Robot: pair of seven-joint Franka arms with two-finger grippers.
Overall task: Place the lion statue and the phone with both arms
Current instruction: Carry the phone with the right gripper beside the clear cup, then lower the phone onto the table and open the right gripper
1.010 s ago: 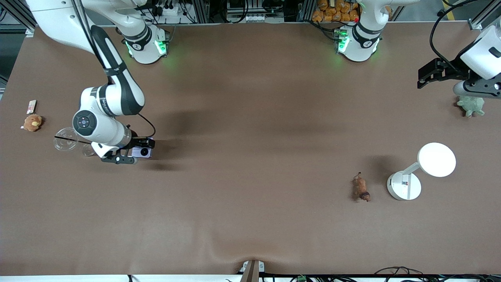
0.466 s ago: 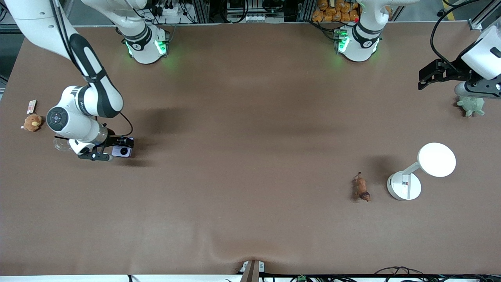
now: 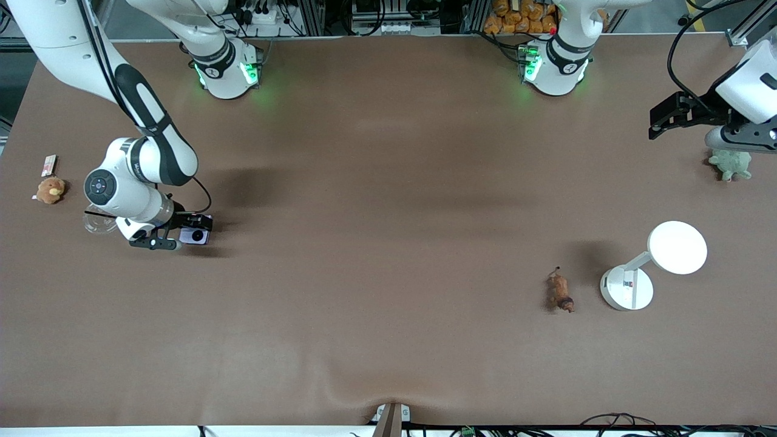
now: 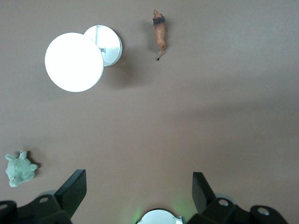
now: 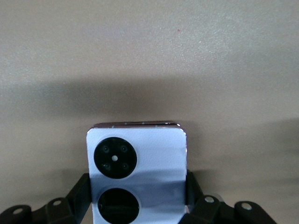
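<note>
- We see the right gripper over the right arm's end of the table, its jaws clamped on the phone; in the right wrist view the phone sits between the two fingers, one on each side edge, its face with the two round black camera circles turned to the camera.
- The left gripper hangs over the left arm's end of the table, jaws spread wide and holding nothing; a green plush toy lies on the table close to it.
- The lion statue lies on the table just beside a white lamp, well apart from the left gripper's fingers.
- We make out no readable writing on the phone; a small card by a tan plush toy is too small to read.
</note>
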